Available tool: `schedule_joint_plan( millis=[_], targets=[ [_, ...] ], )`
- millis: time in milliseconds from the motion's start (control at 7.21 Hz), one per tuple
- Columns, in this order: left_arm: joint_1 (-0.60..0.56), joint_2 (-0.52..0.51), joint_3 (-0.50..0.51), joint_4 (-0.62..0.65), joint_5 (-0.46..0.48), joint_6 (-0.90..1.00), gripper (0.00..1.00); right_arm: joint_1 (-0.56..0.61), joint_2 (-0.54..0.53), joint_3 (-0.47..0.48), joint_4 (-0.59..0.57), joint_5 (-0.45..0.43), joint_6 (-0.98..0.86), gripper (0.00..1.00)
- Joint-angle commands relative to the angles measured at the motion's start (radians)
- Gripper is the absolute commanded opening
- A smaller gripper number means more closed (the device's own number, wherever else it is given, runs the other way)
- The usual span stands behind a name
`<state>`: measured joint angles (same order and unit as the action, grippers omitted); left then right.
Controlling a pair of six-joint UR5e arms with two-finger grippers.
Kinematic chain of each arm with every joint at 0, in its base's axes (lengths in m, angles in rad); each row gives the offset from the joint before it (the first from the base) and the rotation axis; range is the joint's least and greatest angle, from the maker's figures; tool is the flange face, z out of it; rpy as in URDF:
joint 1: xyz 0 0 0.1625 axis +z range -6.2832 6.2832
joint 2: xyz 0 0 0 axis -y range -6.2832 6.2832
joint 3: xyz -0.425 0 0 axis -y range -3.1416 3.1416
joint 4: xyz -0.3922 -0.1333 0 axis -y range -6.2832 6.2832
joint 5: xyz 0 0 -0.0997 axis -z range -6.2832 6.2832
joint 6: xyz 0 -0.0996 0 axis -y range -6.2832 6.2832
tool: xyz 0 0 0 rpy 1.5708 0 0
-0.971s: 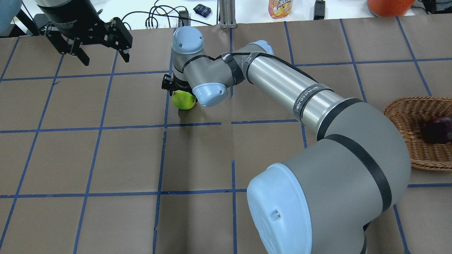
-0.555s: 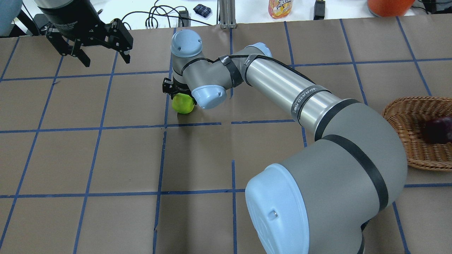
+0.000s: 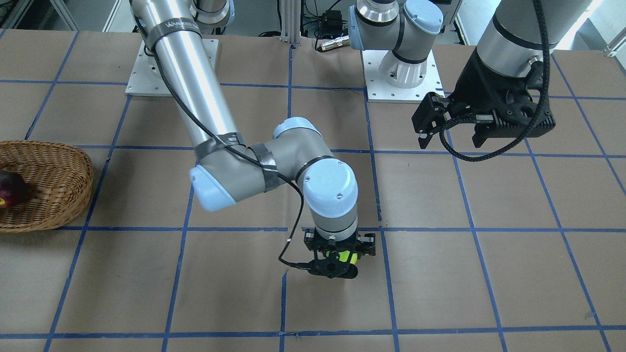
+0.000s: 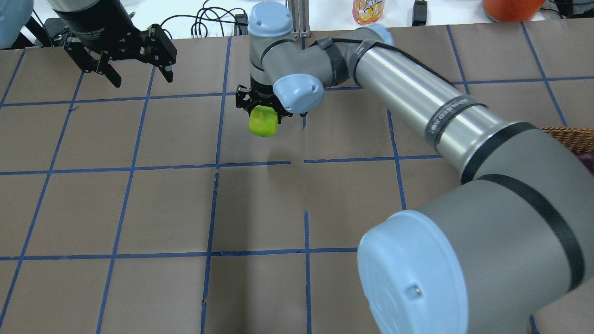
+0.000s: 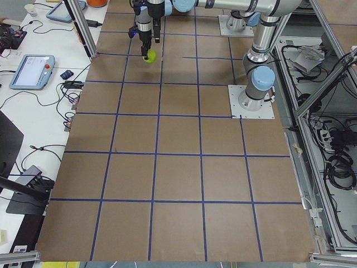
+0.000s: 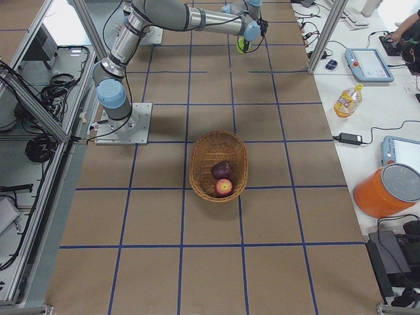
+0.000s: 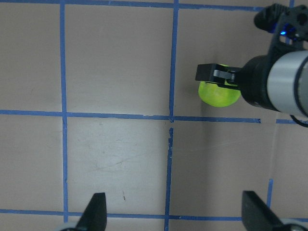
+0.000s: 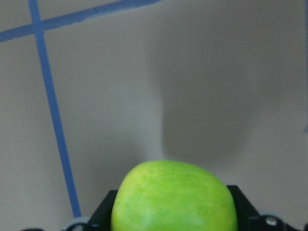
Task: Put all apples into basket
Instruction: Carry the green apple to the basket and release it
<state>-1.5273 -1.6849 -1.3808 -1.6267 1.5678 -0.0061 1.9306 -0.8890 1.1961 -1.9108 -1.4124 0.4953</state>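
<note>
Overhead exterior view: the right end effector points straight down, its two black fingers closed on opposite sides of the lime-green apple. We judge the apple to hang just clear of the bench, given the soft shadow beneath it. The left end effector hovers well apart, fingers spread wide and empty. In the exterior right view, the oval wicker basket holds the maroon apple and the red apple side by side. We expect the green apple to handle as a firm, moderately heavy, smooth-skinned round body. It looks waxy enough to slip in a light pinch, yet liable to bruise under a hard one or a drop. A hold across its widest girth, as here, should suit it best. The bench is matte brown paper ruled with blue tape. The basket is a coarse, stiff weave.
</note>
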Motion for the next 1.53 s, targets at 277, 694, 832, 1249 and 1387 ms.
schedule_joint_plan(
  millis=[277, 694, 832, 1249, 1387],
  targets=[
    [0.001, -0.001, -0.001, 0.004, 0.001, 0.008, 1.00, -0.289, -0.232, 0.135, 0.196, -0.107, -0.472, 0.28],
    [0.006, -0.001, 0.002, 0.005, 0.000, 0.014, 1.00, -0.561, -0.359, 0.351, 0.173, -0.151, -0.789, 0.29],
    [0.007, 0.001, 0.002, 0.017, 0.000, 0.015, 1.00, -0.658, -0.395, 0.393, 0.133, -0.160, -0.901, 0.30],
    [0.007, 0.001, 0.000, 0.018, 0.000, 0.012, 1.00, -0.939, -0.422, 0.500, 0.099, -0.185, -1.296, 0.36],
    [0.007, 0.001, 0.000, 0.018, -0.002, 0.009, 1.00, -0.988, -0.423, 0.534, 0.099, -0.174, -1.349, 0.59]
  ],
)
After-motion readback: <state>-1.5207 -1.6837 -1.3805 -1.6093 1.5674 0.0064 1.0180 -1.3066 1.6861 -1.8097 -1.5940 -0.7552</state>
